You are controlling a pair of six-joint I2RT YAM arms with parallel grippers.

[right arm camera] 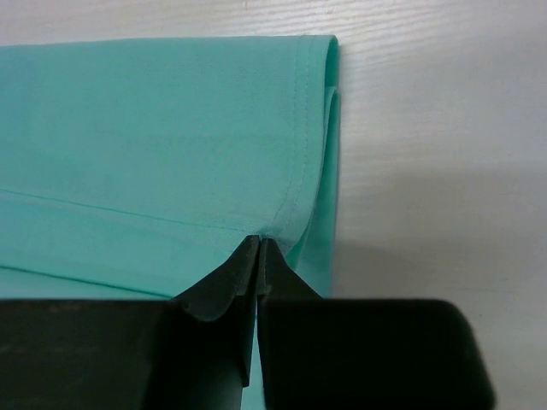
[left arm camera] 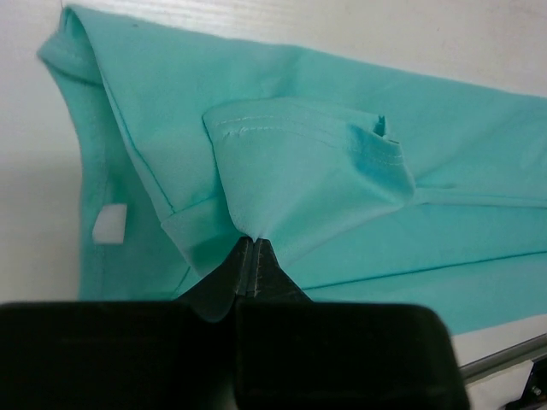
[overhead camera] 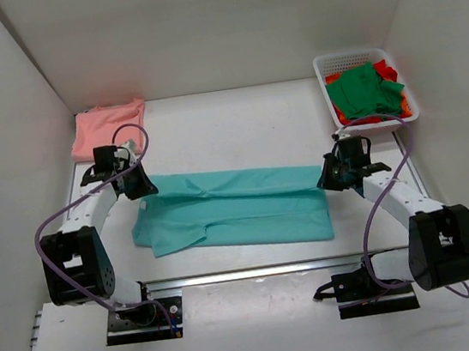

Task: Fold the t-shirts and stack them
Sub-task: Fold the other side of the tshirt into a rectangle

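Observation:
The teal t-shirt (overhead camera: 234, 208) lies folded lengthwise across the table's middle. My left gripper (overhead camera: 138, 185) is shut on its left end, pinching a fold of sleeve cloth (left arm camera: 282, 171) at the fingertips (left arm camera: 250, 242). My right gripper (overhead camera: 331, 176) is shut on the shirt's right hem (right arm camera: 295, 154), at the edge by the stitched seam. A salmon-pink t-shirt (overhead camera: 107, 127) lies folded at the back left. A dark green t-shirt (overhead camera: 364, 89) and a red one (overhead camera: 383, 67) lie in the basket.
A white mesh basket (overhead camera: 334, 64) stands at the back right corner. White walls close the table on three sides. A metal rail (overhead camera: 256, 271) runs along the near edge between the arm bases.

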